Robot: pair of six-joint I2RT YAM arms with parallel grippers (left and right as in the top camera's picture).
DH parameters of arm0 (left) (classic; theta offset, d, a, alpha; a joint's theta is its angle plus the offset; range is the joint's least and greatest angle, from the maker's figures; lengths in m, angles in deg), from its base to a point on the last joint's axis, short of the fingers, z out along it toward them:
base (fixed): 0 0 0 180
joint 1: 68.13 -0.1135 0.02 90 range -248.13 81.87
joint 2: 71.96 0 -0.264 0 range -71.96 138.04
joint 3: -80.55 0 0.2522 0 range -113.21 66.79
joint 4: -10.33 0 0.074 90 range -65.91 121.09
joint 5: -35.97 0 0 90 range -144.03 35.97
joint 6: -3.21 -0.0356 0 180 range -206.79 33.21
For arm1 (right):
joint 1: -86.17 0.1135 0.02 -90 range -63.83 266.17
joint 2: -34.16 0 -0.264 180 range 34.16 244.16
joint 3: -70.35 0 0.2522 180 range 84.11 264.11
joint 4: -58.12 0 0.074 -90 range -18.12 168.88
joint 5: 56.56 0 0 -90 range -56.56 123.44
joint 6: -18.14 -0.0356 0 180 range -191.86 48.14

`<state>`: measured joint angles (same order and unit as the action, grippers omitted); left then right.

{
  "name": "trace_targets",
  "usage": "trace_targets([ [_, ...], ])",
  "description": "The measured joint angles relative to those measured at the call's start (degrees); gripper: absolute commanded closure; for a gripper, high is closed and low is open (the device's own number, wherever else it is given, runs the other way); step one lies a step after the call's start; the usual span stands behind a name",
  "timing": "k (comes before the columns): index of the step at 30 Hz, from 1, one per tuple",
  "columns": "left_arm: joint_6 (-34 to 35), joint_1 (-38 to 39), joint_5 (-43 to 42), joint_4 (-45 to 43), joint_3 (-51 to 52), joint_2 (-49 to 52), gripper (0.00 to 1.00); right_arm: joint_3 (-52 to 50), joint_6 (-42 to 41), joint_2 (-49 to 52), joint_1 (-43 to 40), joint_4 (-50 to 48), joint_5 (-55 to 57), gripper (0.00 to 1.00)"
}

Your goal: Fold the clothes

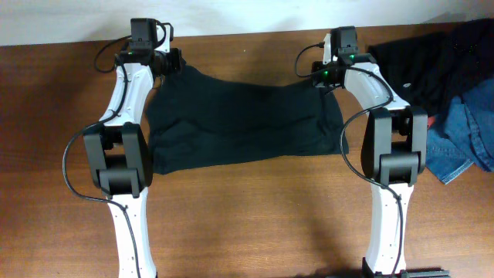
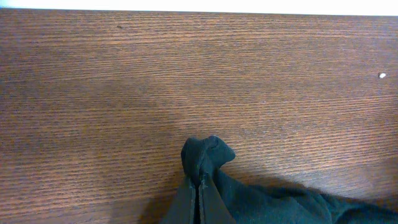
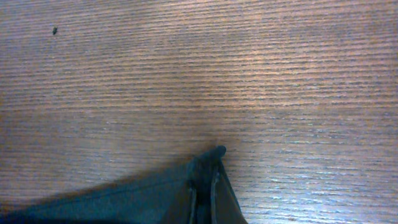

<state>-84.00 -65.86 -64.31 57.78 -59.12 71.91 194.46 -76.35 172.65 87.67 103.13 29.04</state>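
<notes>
The clothes, a black T-shirt (image 1: 243,120), lie spread in a wide band across the far half of the wooden table. My left gripper (image 1: 171,63) is shut on the shirt's far left corner. In the left wrist view a bunched knob of the black fabric (image 2: 208,152) pokes out past the closed left gripper (image 2: 200,183). My right gripper (image 1: 324,77) is shut on the far right corner. The right wrist view shows the cloth's edge (image 3: 124,199) trailing left from the closed right gripper (image 3: 204,180). No logo shows.
A heap of dark garments (image 1: 444,62) and blue jeans (image 1: 467,139) lies at the table's back right, close to the right arm. The table's far edge (image 1: 247,35) meets a white wall just behind both grippers. Bare wood lies in front of the shirt.
</notes>
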Motion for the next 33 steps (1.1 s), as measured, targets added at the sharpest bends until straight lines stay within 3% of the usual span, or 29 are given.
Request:
trace_targets([
  [19, 0.0, 0.0, 0.0, 2.8, 0.0, -2.5, 1.00, 0.0, 0.0, -0.3, 0.0, 2.4, 0.0, 0.96],
  [33, 0.0, -1.6, -0.2, 10.1, 0.0, -5.8, 1.00, 0.0, 0.7, -8.6, 0.0, 7.8, 0.0, 0.96],
])
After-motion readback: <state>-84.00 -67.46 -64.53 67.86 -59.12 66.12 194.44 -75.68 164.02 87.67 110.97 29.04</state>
